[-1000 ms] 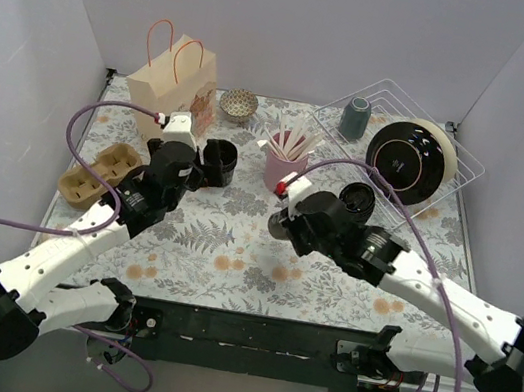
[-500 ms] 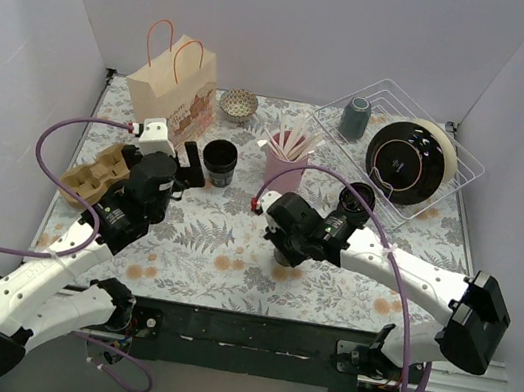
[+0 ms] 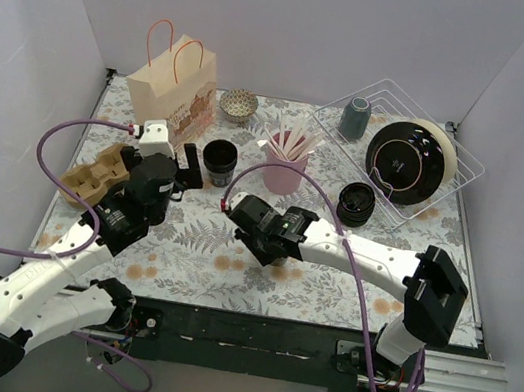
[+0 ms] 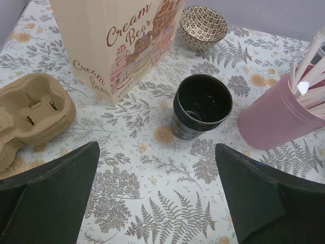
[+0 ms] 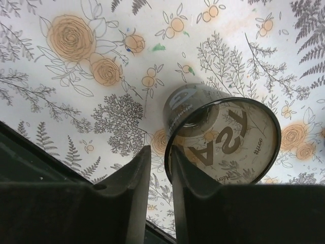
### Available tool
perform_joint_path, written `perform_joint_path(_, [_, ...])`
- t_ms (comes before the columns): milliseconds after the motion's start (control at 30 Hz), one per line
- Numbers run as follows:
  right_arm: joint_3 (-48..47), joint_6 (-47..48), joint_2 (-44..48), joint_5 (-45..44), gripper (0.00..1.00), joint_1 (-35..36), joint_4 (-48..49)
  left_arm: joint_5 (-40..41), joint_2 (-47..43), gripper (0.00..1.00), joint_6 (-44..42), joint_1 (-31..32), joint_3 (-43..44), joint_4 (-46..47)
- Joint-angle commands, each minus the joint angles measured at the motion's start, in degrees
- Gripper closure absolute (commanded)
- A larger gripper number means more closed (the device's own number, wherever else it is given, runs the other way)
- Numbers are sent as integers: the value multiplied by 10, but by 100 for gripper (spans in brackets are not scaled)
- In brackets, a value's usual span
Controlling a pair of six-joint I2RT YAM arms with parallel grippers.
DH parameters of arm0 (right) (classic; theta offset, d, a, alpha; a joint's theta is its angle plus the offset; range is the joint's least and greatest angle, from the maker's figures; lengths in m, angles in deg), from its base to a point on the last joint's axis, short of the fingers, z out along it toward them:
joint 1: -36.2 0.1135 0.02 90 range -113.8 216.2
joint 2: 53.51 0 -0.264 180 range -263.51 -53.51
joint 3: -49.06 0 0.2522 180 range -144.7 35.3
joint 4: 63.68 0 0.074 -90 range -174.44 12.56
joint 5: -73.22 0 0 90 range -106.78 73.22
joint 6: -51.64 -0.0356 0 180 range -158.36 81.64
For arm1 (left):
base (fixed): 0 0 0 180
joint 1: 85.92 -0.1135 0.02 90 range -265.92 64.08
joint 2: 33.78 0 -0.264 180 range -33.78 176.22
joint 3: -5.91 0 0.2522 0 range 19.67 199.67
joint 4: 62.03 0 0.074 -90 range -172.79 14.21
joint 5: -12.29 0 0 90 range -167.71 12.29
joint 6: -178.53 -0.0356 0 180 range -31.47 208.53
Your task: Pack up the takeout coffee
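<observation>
A stack of glossy black lids stands right of centre by the rack, and neither gripper touches it. My right gripper [image 3: 252, 243] points down over the middle of the table, left of that stack. In the right wrist view its jaws [image 5: 161, 152] stand a narrow gap apart. The rim of a smoky see-through cup with lettering [image 5: 238, 137] lies against the right finger, clear of the left one. My left gripper [image 3: 189, 165] [image 4: 156, 152] is wide open just short of a lidless black cup [image 4: 202, 105] [image 3: 219, 160].
A paper bag [image 3: 172, 89] stands at the back left, with a cardboard cup carrier [image 3: 93, 176] in front of it. A pink holder of straws [image 3: 286, 165] and a patterned bowl [image 3: 239, 104] sit mid-back. The wire rack [image 3: 457, 154] holds a grey-blue tumbler [image 3: 355, 118] and a black plate [image 3: 410, 161].
My right arm has come down over the table's middle, and its jaws have parted a little. The left arm drew back slightly, then stayed still and open.
</observation>
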Motion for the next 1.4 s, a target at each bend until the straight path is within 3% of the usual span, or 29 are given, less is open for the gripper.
perform_joint_path(0, [-51,-21,-6,-21,68,13,-9,22,-19,2,-15,1,-8,14])
perform_joint_path(200, [-70,-28,32,-26,61,11,-7,40,-37,2,-9,1,-15,36])
perform_joint_path(333, [-63,-18,90,-78,59,-23,-1,-8,-65,2,1,1,-24,66])
perform_joint_path(367, [-60,-12,101,-86,60,-37,5,-59,-70,2,-2,1,-29,70])
perform_joint_path(533, [-15,36,153,-113,60,-168,35,-162,-80,2,-19,1,-49,109])
perform_joint_path(700, [14,-47,145,-200,55,-304,46,-171,-82,2,-30,1,-60,115])
perform_joint_path(800, [34,-87,143,-229,52,-346,86,-173,-81,2,-37,1,-64,116])
perform_joint_path(1033, [26,-152,113,-243,50,-391,101,-200,-70,2,-48,1,-65,115])
perform_joint_path(1367, [77,-163,103,-185,50,-431,166,-213,-66,2,-55,1,-68,120])
